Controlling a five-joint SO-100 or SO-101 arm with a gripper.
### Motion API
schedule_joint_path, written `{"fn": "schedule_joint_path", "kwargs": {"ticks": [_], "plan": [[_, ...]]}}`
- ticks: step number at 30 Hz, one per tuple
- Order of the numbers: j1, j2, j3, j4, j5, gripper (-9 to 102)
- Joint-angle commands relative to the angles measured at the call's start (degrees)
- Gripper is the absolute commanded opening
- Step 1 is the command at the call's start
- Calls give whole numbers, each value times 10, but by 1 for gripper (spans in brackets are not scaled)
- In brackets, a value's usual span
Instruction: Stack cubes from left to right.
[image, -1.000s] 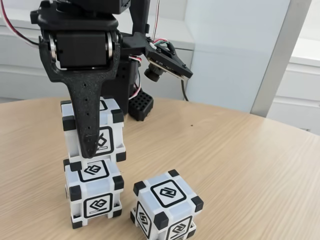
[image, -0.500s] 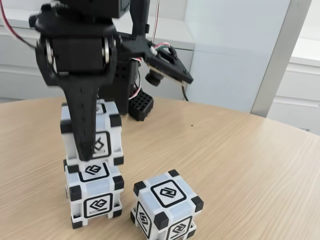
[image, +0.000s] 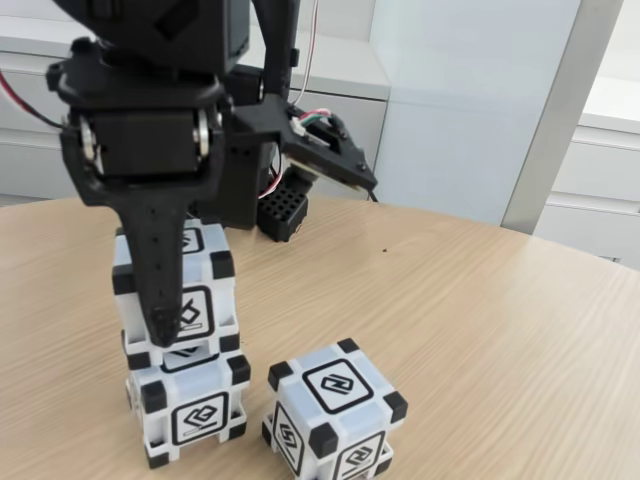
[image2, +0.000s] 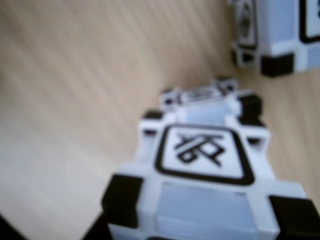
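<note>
On the wooden table, the upper cube is gripped by the gripper above the bottom cube; a third cube is seen beside.

Unreadable glyphs on cubes

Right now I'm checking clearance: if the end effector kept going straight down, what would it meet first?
Probably the bottom cube: the end effector points down, with the upper cube already resting there.

End effector holds upper cube on lower cube, third cube beside
</note>
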Motion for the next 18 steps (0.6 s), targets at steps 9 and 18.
{"fn": "schedule_joint_path", "kwargs": {"ticks": [9, 18], "plan": [[-1, 16, -16, -11, -32, 0], [-1, 61, -16, -11, -33, 0]]}}
